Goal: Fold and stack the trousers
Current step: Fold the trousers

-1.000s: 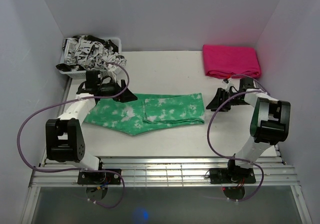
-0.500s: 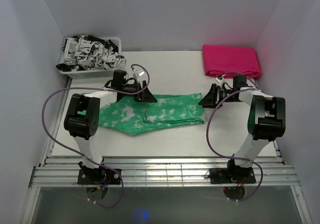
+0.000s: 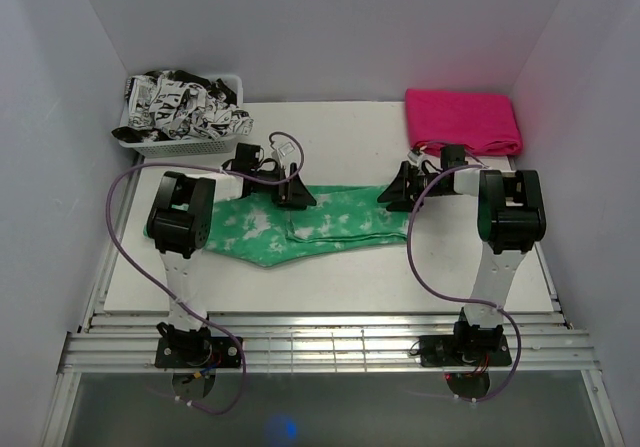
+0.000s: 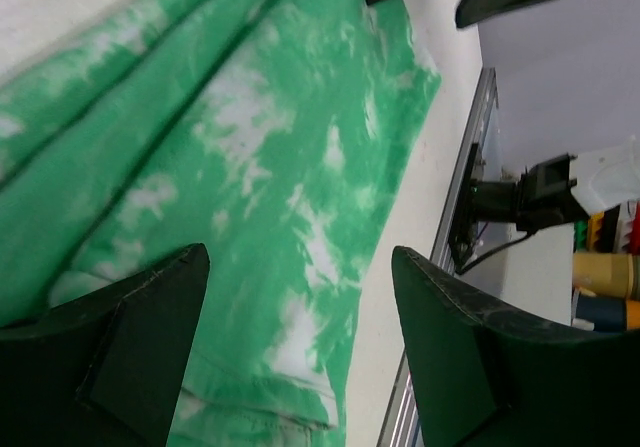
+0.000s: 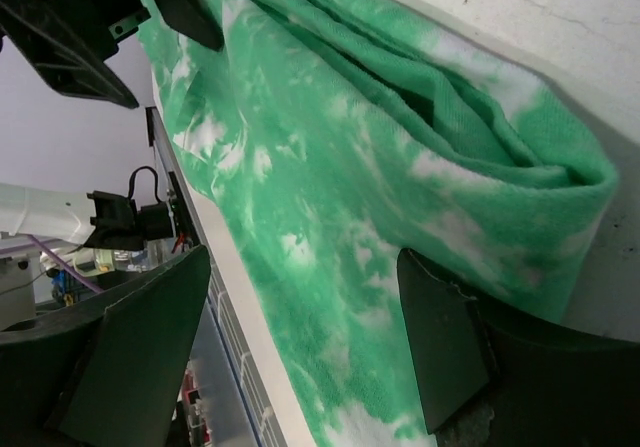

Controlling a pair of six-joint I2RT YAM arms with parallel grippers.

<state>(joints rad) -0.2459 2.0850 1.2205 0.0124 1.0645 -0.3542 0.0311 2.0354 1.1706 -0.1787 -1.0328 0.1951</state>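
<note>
Trousers (image 3: pixel 330 225) lie folded flat on table (image 3: pixel 330 279). Left gripper (image 3: pixel 296 195) spread wide over their far edge; right gripper (image 3: pixel 392 195) spread wide at right end.

We record the trousers (image 3: pixel 330 225) as bright green with cloudy white tie-dye blotches, and the pattern is the same on every fold we can see. The cloth (image 3: pixel 462 120) at the far right is plain magenta-pink. The crumpled fabric (image 3: pixel 185 102) carries a black-and-white print, and its basket (image 3: pixel 140 143) is white. The desk (image 3: pixel 330 277) is off-white. The left gripper (image 3: pixel 294 195) and right gripper (image 3: pixel 394 191) are black. The arms (image 3: pixel 490 267) are white with black joints.
</note>
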